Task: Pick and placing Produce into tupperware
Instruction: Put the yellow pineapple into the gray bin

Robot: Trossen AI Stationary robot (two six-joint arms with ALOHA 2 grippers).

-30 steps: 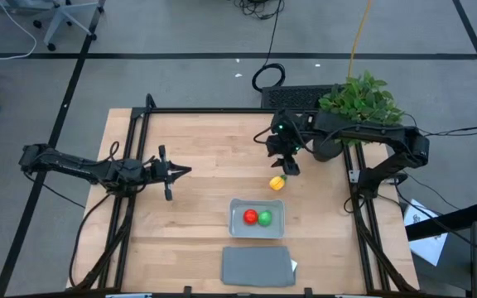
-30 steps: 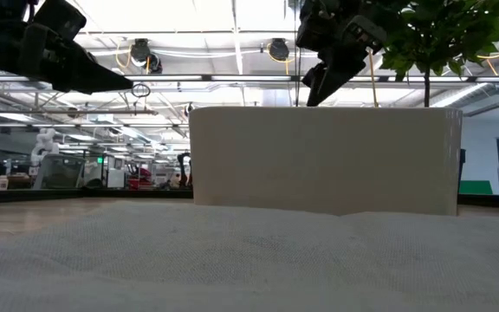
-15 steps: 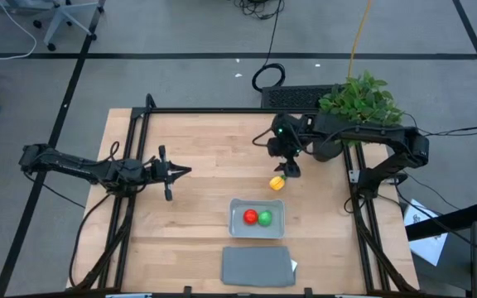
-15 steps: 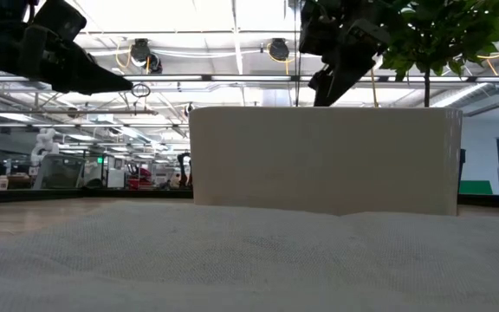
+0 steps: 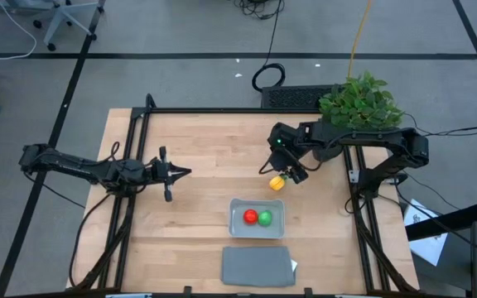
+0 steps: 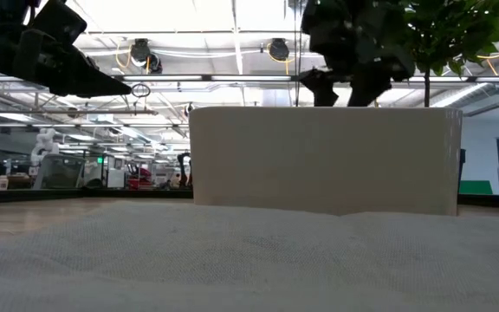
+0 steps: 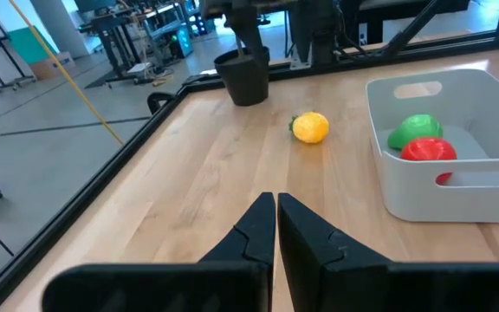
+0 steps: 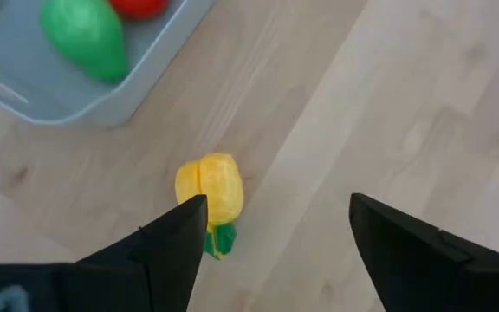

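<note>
The yellow produce piece with its green tip lies on the wooden table, just beyond the tupperware. The red piece and the green piece lie inside the tupperware. My right gripper hovers open above the yellow piece, slanting down; in its wrist view the piece shows beside one finger, untouched. My left gripper waits shut over the table's left half, pointing toward the produce.
The flat grey cloth lies at the near edge, below the tupperware. A leafy potted plant stands at the far right corner, behind my right arm. Black frame rails run along the table's sides. Bare wood lies between the two grippers.
My right gripper has rolled about its own axis and sunk slightly toward the yellow piece, and its fingers have opened wider. The produce and the tupperware have stayed where they were.
</note>
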